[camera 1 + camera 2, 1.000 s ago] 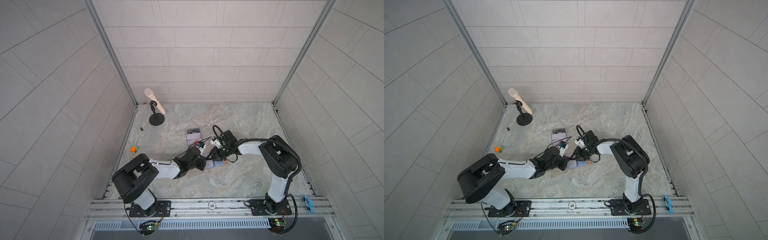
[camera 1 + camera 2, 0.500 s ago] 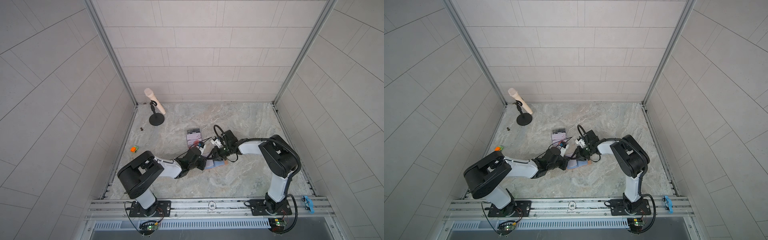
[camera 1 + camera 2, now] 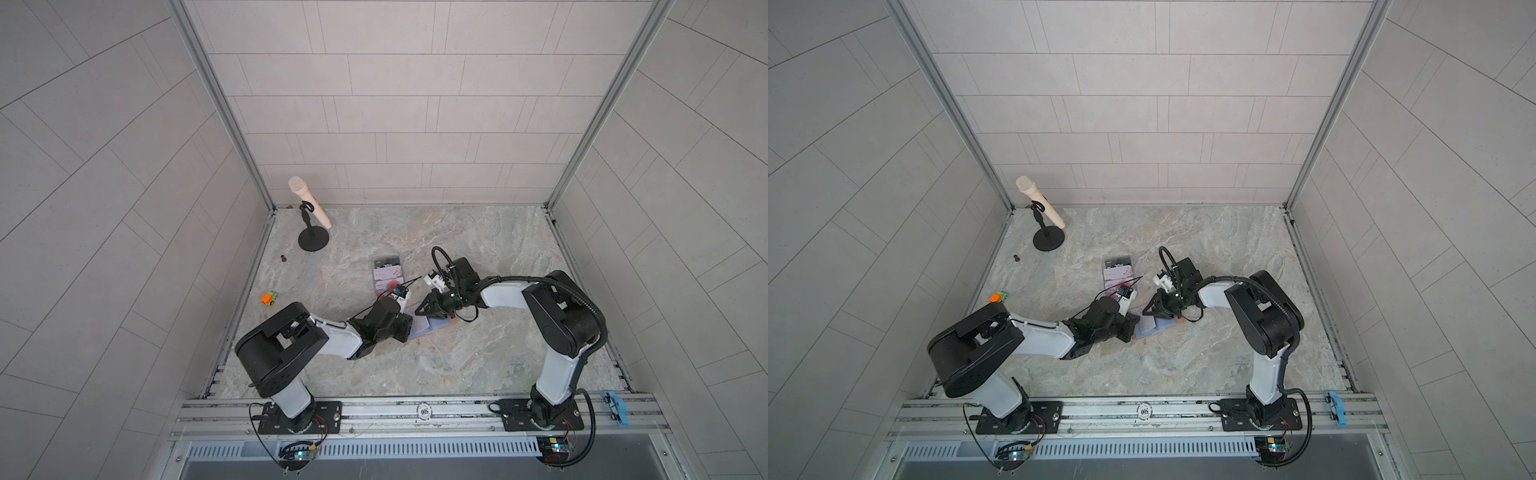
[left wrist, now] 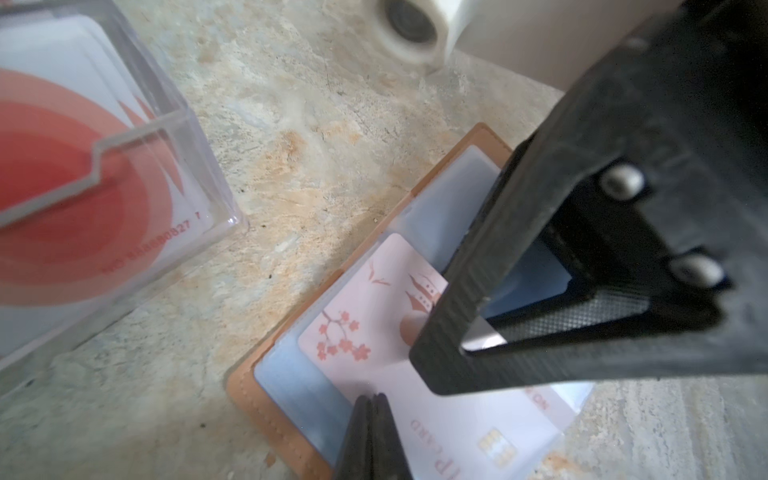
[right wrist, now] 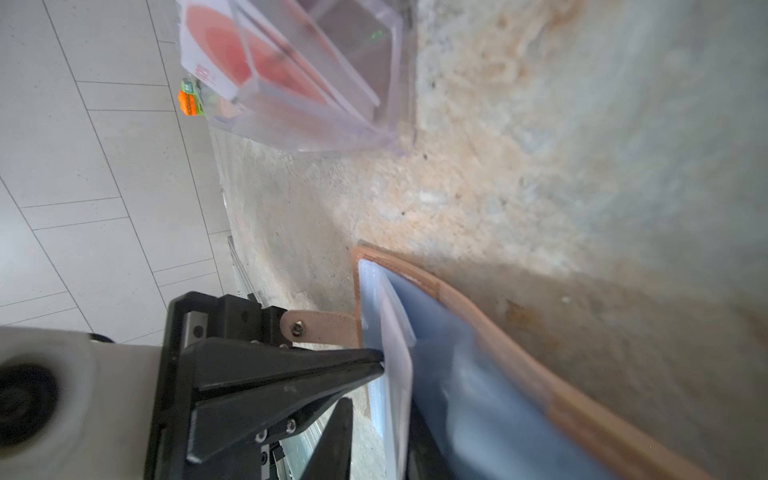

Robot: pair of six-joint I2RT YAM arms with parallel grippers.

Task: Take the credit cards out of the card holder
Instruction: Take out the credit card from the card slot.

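Observation:
The tan leather card holder (image 3: 432, 328) (image 3: 1156, 326) lies open on the marble table, its clear sleeves facing up. A white credit card (image 4: 374, 316) with pink blossoms sits partly out of a sleeve. My left gripper (image 4: 372, 401) is shut, with its tips pressing on that card and sleeve near the holder's stitched edge (image 4: 266, 374). My right gripper (image 3: 420, 309) (image 5: 380, 409) comes in from the opposite side. Its jaws stand narrowly open astride the card's edge (image 5: 395, 353), and a gap shows between one finger (image 5: 332, 436) and the card.
A clear acrylic box (image 3: 388, 276) (image 4: 124, 187) holding red-circle cards stands just behind the holder. A cream microphone on a black stand (image 3: 311, 208) is at the back left. An orange-green toy (image 3: 269, 298) and a small dark screw (image 3: 284, 258) lie near the left wall.
The left arm's shoulder has swung a little to the right while its tips stay on the holder. The right gripper has moved a little to the right, away from the left gripper.

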